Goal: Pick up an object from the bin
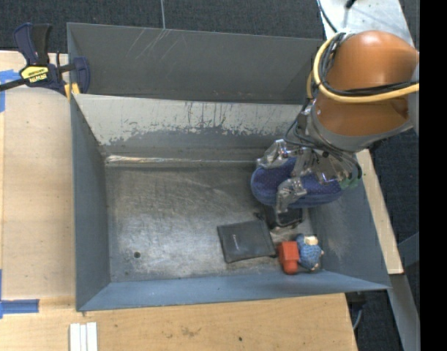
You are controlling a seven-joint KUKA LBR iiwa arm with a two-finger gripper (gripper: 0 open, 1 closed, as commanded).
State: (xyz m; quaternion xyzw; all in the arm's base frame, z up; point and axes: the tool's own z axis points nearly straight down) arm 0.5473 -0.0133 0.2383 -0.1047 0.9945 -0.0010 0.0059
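Gripper (287, 198) hung low over blue rounded thing (265, 184), bin's (208, 72) right side (grip width could not be told); dark flat square (243, 241), red block (289, 257) lay near

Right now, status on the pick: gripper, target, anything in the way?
Gripper low over the blue rounded thing, right side of bin. Hold not confirmed. Dark flat square and orange block lie close beside, toward the near wall.
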